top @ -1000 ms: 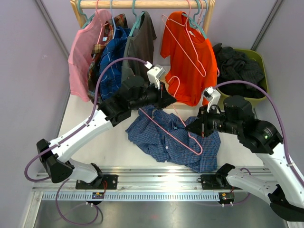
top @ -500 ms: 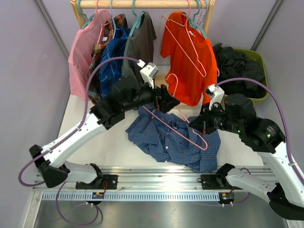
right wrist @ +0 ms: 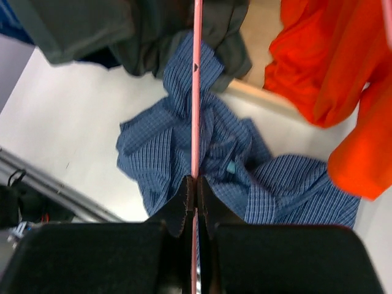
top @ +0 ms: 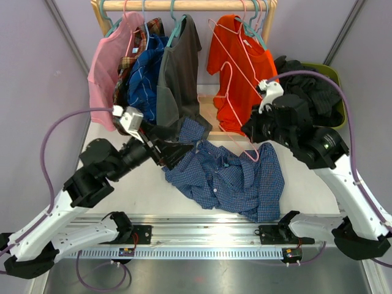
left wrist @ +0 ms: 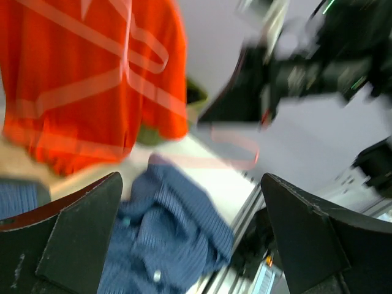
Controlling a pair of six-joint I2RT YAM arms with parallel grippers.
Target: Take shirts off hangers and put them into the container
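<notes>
My right gripper (top: 250,132) is shut on a thin pink wire hanger (top: 253,154), raised over the table in front of the orange shirt (top: 236,92). In the right wrist view the wire (right wrist: 196,92) runs straight up from the pinched gripper (right wrist: 196,181). The blue small-checked shirt (top: 226,177) lies crumpled on the table, off the hanger. My left gripper (top: 173,154) stands open at the shirt's left edge, holding nothing; between its fingers (left wrist: 79,239) I see blue cloth (left wrist: 165,239). The olive-green container (top: 335,75) sits back right with a black shirt (top: 306,86) in it.
A wooden rail (top: 184,5) at the back carries pink (top: 107,67), red plaid (top: 131,55), blue plaid (top: 144,82), grey (top: 179,73) and orange shirts on hangers. A metal rail (top: 202,229) runs along the near table edge.
My left gripper opened, let go of the hanger and drew back to the left. My right gripper lifted the hanger off the blue shirt, up toward the orange shirt.
</notes>
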